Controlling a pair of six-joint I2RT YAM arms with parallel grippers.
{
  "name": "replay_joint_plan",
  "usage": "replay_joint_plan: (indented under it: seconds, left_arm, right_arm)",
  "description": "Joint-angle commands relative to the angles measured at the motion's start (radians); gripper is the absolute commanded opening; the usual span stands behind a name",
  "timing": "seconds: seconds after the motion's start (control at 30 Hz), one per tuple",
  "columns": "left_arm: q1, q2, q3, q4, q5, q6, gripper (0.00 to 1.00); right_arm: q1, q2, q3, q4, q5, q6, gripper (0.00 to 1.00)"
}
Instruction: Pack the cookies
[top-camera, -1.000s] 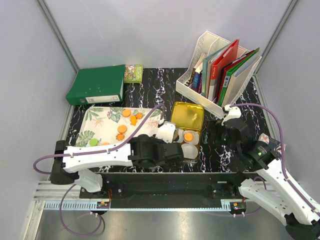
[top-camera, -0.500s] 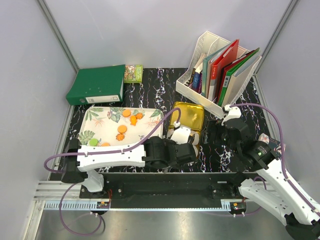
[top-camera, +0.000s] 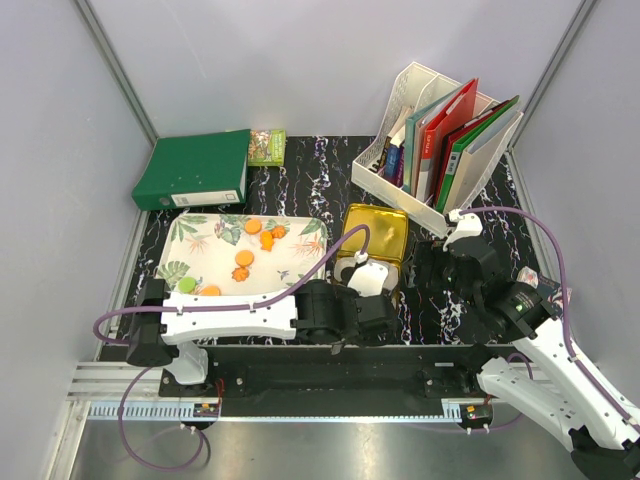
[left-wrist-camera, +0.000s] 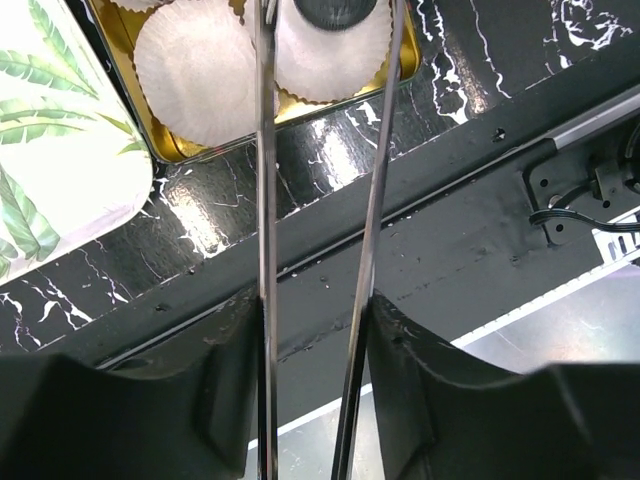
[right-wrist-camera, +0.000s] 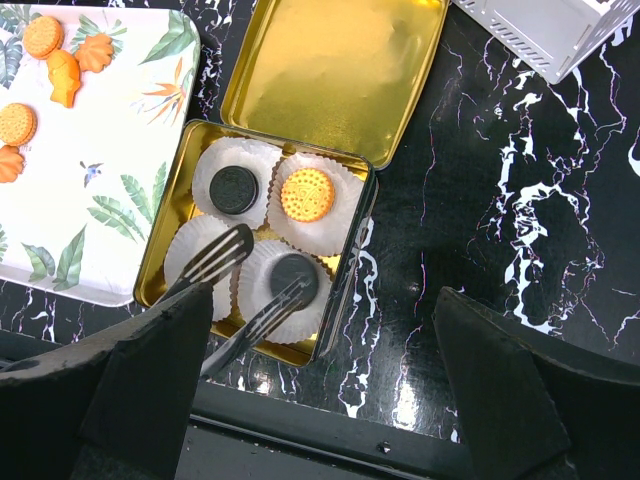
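Left jaws flank a black cookie (right-wrist-camera: 298, 264), shown by wrist views, hidden overhead.

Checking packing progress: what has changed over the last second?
The left arm swung right, from the tray's edge to over the gold tin; the left tool now straddles a black cookie lying in a paper cup, jaws apart. The right arm, the orange cookies on the tray and the binder stayed put.

Shiny gold metal tin (right-wrist-camera: 335, 70), pleated paper cups (left-wrist-camera: 195, 70), matt cookies (right-wrist-camera: 306, 194).
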Motion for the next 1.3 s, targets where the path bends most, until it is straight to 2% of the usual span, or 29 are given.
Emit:
replay_joint_plan:
  seconds: [0.0,0.2,0.37,0.57,0.6,0.8,1.07,1.27]
  left_arm:
    - [-0.003,-0.021,-0.005,0.037,-0.01,-0.006,0.48]
    - [-0.005,-0.043,-0.015,0.014,-0.04,-0.035,0.48]
    - [0.018,-0.138,-0.039,-0.103,-0.165,-0.105,0.48]
    - [0.18,-0.331,-0.215,-0.155,-0.169,-0.142,0.47]
    - [0.234,-0.357,-0.238,-0.153,-0.166,-0.142,0.46]
    - [0.464,-0.498,-0.369,-0.13,-0.146,-0.049,0.46]
    - [0.671,-0.491,-0.409,-0.068,-0.113,0.077,0.46]
    - [0.727,-0.434,-0.415,0.031,-0.047,0.142,0.46]
  right_arm:
    - [-0.003,0.0,0.005,0.038,-0.011,-0.006,1.0]
    - [-0.003,-0.001,0.005,0.035,-0.011,-0.006,1.0]
    - [-0.003,-0.003,0.003,0.036,-0.009,-0.006,0.99]
    - [-0.003,-0.003,0.003,0.038,-0.011,-0.006,1.0]
    - [-0.003,-0.001,0.003,0.038,-0.012,-0.006,1.0]
    - [-0.003,0.005,0.003,0.039,-0.02,-0.006,1.0]
    - [-0.003,0.003,0.002,0.039,-0.023,-0.008,1.0]
    - [-0.003,0.003,0.003,0.039,-0.022,-0.008,1.0]
